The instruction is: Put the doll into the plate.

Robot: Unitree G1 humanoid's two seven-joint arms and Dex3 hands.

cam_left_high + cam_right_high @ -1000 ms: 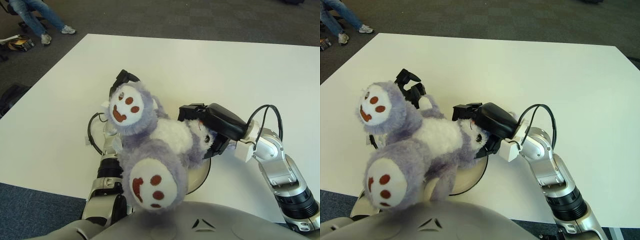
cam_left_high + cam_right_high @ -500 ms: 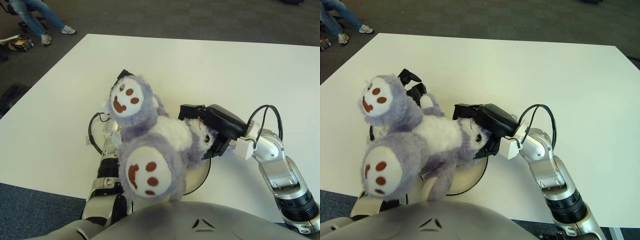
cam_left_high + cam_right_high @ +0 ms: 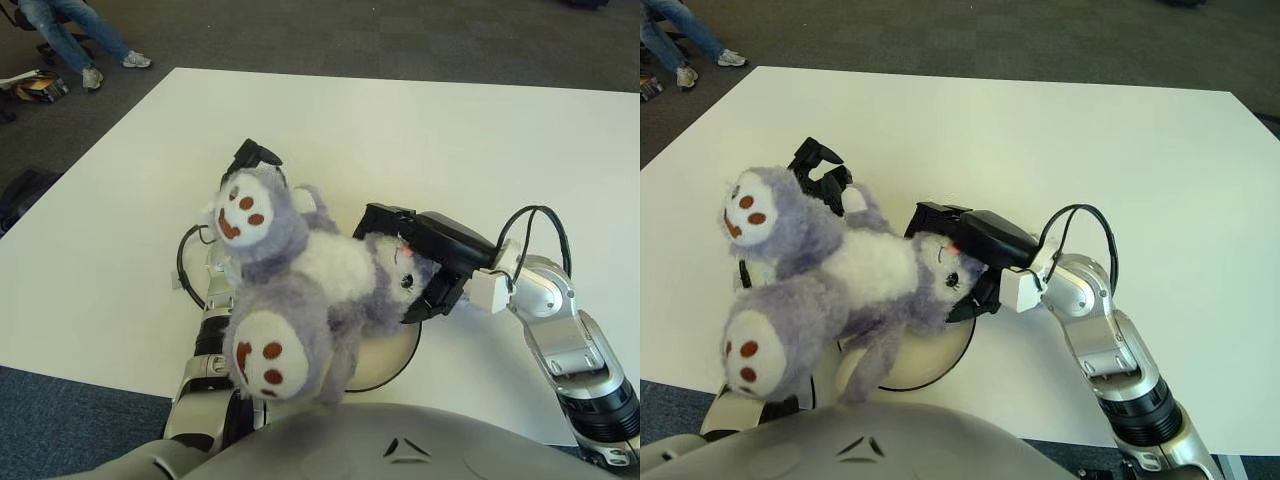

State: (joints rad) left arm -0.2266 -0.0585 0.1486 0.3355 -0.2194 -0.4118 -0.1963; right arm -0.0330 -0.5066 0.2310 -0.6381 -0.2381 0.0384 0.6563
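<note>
The doll (image 3: 320, 275) is a purple-grey plush with a white belly; its two paw-marked feet point toward me. It hangs tilted over the white dark-rimmed plate (image 3: 398, 352), which lies at the table's near edge and is mostly hidden beneath it. My right hand (image 3: 418, 268) comes in from the right and is opening around the doll's head. My left hand (image 3: 822, 168) shows behind the upper foot, its black fingers (image 3: 252, 155) curled against that leg. Whether the doll touches the plate is hidden.
The white table (image 3: 420, 130) stretches far and right of the plate. A seated person's legs (image 3: 70, 30) and some items on the floor (image 3: 38, 86) are beyond the table's left corner. My own torso (image 3: 400, 445) fills the bottom edge.
The doll has sunk toward the plate, its feet dropping away from me and looking smaller. My right hand has hardly moved, but its fingers have opened somewhat. The left hand has hardly moved.
</note>
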